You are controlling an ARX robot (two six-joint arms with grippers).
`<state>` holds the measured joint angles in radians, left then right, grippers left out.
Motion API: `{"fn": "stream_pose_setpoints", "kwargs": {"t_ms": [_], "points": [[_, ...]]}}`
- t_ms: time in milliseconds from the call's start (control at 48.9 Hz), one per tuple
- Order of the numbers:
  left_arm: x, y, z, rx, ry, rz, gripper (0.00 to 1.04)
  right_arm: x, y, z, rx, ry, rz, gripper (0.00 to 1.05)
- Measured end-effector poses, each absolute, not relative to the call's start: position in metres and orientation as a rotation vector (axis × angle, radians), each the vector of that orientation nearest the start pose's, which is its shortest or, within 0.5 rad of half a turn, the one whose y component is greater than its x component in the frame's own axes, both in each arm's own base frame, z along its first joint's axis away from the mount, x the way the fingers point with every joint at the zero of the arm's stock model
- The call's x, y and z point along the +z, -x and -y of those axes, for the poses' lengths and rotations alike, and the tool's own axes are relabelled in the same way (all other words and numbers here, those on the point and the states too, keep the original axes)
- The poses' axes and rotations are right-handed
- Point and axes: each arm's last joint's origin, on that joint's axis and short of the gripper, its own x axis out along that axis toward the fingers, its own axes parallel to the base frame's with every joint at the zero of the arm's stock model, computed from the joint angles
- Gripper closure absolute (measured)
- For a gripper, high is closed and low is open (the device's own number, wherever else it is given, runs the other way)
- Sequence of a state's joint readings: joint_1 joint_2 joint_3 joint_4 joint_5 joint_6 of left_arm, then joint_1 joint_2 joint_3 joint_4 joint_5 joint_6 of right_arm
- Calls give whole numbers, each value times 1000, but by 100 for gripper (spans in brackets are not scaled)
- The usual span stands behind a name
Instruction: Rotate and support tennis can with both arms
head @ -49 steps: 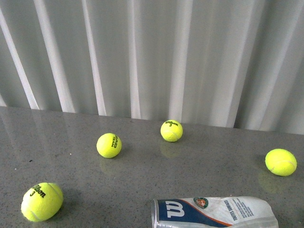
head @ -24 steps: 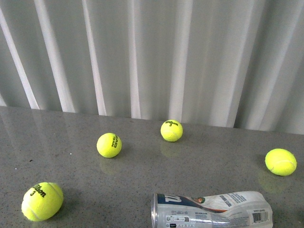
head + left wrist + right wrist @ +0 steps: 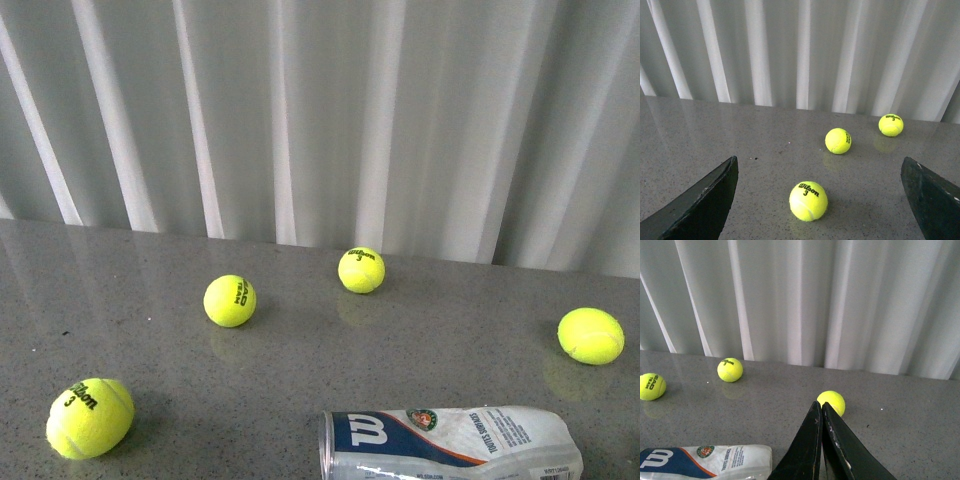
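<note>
The tennis can [image 3: 450, 443] lies on its side at the near edge of the grey table, its open metal rim to the left and its W logo facing up. It also shows in the right wrist view [image 3: 702, 461]. Neither arm shows in the front view. My left gripper [image 3: 817, 192] is open, its black fingers [image 3: 700, 200] wide apart above the table, with a tennis ball [image 3: 808, 201] lying between them. My right gripper [image 3: 820, 407] is shut on nothing, its tips pointing towards a tennis ball.
Several yellow tennis balls lie on the table: near left [image 3: 90, 418], middle left [image 3: 230, 301], back middle [image 3: 361, 270], far right [image 3: 591, 335]. A white pleated curtain [image 3: 320, 120] hangs behind the table's far edge.
The can has rolled about its long axis: the barcode side showed half a second ago, now the W logo faces up again. The view has shifted slightly.
</note>
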<state>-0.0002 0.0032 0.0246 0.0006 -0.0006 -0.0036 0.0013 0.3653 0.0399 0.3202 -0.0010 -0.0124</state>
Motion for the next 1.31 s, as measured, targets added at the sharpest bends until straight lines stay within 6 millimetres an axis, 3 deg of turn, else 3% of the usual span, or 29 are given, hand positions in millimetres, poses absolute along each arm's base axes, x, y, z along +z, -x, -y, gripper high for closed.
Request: {"fn": "stream_pose_setpoints", "kwargs": {"t_ms": [654, 797, 1125, 1309], "points": [[172, -96, 0, 0, 4, 22, 7, 168, -108, 0, 2, 12, 8, 101], [172, -96, 0, 1, 4, 22, 7, 165, -98, 0, 3, 12, -2, 101], [172, -96, 0, 0, 4, 23, 7, 165, -98, 0, 4, 12, 2, 101], [172, -96, 0, 0, 4, 23, 7, 165, -98, 0, 3, 12, 2, 75]]}}
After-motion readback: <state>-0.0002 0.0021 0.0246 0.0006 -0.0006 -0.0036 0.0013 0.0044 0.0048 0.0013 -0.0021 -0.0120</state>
